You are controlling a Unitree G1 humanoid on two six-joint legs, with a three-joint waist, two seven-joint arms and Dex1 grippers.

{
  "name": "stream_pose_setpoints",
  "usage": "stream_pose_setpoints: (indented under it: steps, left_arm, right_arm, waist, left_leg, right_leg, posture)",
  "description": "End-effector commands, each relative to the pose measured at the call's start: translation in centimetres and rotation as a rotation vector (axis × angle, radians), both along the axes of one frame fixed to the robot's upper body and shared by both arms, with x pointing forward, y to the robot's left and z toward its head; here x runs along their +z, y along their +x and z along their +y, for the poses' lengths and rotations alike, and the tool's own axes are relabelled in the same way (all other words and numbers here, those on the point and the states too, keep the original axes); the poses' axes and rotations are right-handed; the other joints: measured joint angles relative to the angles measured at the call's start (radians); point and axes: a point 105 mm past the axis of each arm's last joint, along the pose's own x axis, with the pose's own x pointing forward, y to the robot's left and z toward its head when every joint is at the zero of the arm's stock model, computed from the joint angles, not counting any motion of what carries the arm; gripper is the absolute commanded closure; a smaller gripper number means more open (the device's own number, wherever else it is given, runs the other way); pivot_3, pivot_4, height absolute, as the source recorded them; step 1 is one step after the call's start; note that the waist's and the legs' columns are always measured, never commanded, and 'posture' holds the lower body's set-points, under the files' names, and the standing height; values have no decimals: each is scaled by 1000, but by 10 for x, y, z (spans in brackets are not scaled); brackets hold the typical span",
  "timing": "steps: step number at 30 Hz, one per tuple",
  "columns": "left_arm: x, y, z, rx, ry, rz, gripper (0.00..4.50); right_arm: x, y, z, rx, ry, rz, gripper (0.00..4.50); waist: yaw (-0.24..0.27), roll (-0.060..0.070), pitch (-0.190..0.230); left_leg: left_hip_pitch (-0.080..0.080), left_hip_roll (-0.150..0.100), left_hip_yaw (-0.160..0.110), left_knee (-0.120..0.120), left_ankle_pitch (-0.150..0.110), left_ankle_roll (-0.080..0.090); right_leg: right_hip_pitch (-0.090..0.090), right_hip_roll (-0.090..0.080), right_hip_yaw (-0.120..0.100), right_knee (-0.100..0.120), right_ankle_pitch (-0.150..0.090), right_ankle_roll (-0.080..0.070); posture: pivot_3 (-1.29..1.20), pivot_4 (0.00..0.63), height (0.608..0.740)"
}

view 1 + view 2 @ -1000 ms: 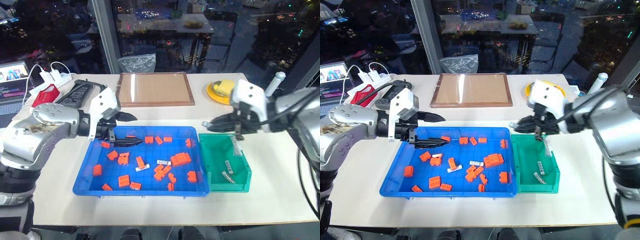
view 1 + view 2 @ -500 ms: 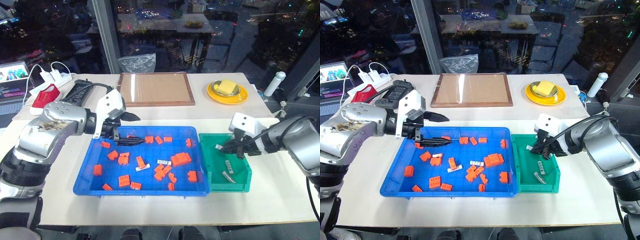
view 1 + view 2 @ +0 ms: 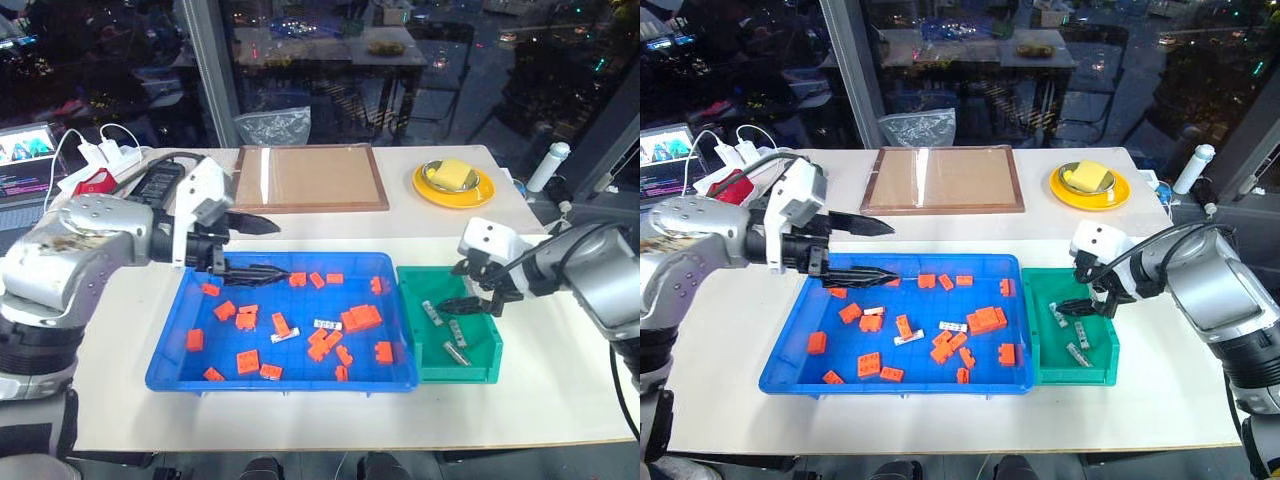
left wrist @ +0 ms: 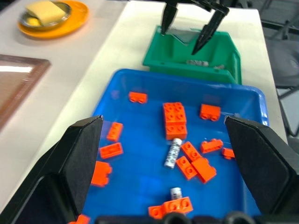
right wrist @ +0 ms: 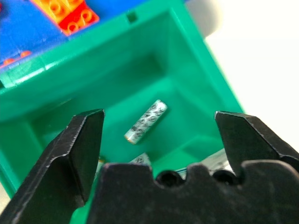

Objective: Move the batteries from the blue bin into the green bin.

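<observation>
Table (image 3: 560,390): cream top.
Near edge: blue bin (image 3: 290,377), green bin (image 3: 478,370) touching beside it.
Far side: wooden board (image 3: 310,180), yellow plate (image 3: 430,186), power strip (image 3: 158,180).
</observation>
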Motion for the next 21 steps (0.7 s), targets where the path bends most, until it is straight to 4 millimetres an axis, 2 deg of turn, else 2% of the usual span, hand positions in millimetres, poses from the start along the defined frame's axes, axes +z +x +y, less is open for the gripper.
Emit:
stream_pose_setpoints:
  steps: [1,3,5,11,14,17,21]
  left_arm:
    - [10,-8,17,29,8,-21,0]
    - [3,-12,33,63,64,4,0]
    - [0,-17,44,87,94,28,0]
    - [-11,-29,65,132,177,86,0]
    - [-15,-29,76,180,213,84,0]
    - [-13,-34,74,170,205,90,0]
    - [-14,-36,73,166,224,79,0]
  right_arm:
    - [44,-1,36,125,138,-94,81]
    - [41,-3,58,206,148,-61,81]
    - [28,5,76,230,121,-37,81]
    - [-9,6,138,381,64,21,81]
    - [-23,3,154,421,49,46,81]
    - [-32,7,166,423,67,55,81]
    - [-49,8,167,413,39,73,81]
  waist:
    - [-4,0,0]
    - [-15,0,0]
    - [-20,0,0]
    - [-19,0,0]
    - [-13,0,0]
    - [-7,0,0]
    - [1,0,0]
  left_leg:
    - [1,0,0,0,0,0]
    - [1,1,0,-1,0,0]
    - [2,3,0,-1,0,0]
    - [0,3,0,-1,0,0]
    - [0,3,0,-1,0,0]
    - [0,3,0,-1,0,0]
    - [0,3,0,-1,0,0]
  right_leg:
    - [0,0,0,0,0,0]
    - [0,1,0,0,0,0]
    - [0,3,0,2,0,0]
    - [-1,3,-1,2,0,0]
    - [-1,2,-1,2,0,0]
    - [-1,2,-2,4,0,0]
    - [-1,2,-2,5,0,0]
  posture:
    - [0,150,740]
    - [0,150,740]
    - [0,150,740]
    - [0,150,740]
    - [0,150,740]
    - [0,150,740]
    - [0,150,740]
